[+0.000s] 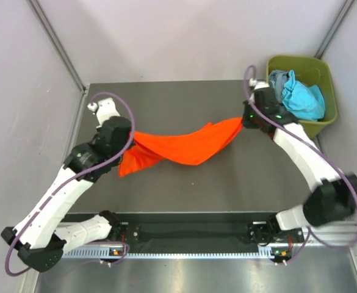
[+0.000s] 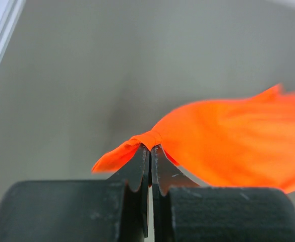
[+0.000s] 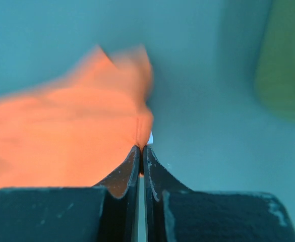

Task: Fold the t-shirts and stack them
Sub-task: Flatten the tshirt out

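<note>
A bright orange t-shirt [image 1: 179, 146] stretches twisted across the middle of the table between both arms. My left gripper [image 2: 151, 146] is shut on a bunched edge of the orange t-shirt [image 2: 228, 141] at its left end. At the shirt's right end, my right gripper [image 3: 141, 147] is shut on the orange t-shirt [image 3: 61, 136], and a bit of white label shows at the fingertips. In the top view the left gripper [image 1: 131, 137] and right gripper [image 1: 244, 119] hold the two ends. A teal-blue t-shirt [image 1: 301, 97] and a grey t-shirt [image 1: 278, 79] lie in the bin.
An olive-green plastic bin [image 1: 324, 76] stands off the table's far right corner, close to the right wrist. The dark table [image 1: 184, 189] is flanked by pale walls, and a rail with both arm bases runs along its near edge.
</note>
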Robot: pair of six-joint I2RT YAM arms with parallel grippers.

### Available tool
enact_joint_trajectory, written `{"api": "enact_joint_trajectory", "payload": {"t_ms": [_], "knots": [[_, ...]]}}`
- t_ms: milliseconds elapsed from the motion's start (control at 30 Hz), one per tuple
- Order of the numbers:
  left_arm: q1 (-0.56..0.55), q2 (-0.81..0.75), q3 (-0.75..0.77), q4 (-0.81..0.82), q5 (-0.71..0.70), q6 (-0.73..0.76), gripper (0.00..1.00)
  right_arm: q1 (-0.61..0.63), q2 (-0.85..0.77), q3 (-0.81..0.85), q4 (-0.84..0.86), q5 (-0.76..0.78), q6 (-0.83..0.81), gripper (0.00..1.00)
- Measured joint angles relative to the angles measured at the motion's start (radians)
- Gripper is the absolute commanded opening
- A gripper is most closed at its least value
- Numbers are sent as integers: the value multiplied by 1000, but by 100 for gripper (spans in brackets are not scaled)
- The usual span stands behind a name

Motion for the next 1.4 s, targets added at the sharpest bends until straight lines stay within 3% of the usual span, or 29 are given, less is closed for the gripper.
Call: {"api": "enact_joint_trajectory", "payload": {"t_ms": [233, 400, 533, 667, 700, 733, 800, 833, 933, 1033, 1067, 1133, 1267, 1400], "knots": [[1, -138, 133, -15, -2, -13, 0, 0, -469, 117, -117, -1, 86, 0], [1, -313, 135, -88, 44, -32, 0, 0, -637, 169, -294, -48, 159, 0], [3, -286, 173, -126, 35, -16, 0, 0, -547, 208, -357, -92, 194, 1], [22, -8, 238, -125, 11, 14, 1, -10, -210, 330, -347, -150, 194, 13], [43, 78, 243, -110, 21, 24, 11, -14, -106, 366, -341, -163, 188, 28], [82, 159, 238, -86, 59, 38, 28, -17, -4, 387, -319, -172, 185, 36], [169, 308, 192, -29, 123, 71, 54, -29, 179, 403, -286, -179, 158, 50], [228, 384, 151, -13, 159, 86, 72, -35, 237, 403, -288, -175, 148, 52], [333, 486, 94, -39, 189, 109, 79, -47, 342, 399, -323, -142, 104, 58], [353, 445, 64, -42, 209, 117, 75, -53, 273, 298, -315, -106, 77, 61], [350, 399, 45, -32, 230, 111, 68, -53, 216, 238, -307, -100, 73, 61], [345, 286, -20, -12, 280, 85, 65, -53, 101, 137, -307, -102, 74, 60], [342, 81, -190, -14, 372, -7, 48, -53, -158, -88, -293, -139, 111, 47], [343, 18, -346, -39, 413, -133, 45, -53, -306, -276, -283, -186, 177, 43]]}}
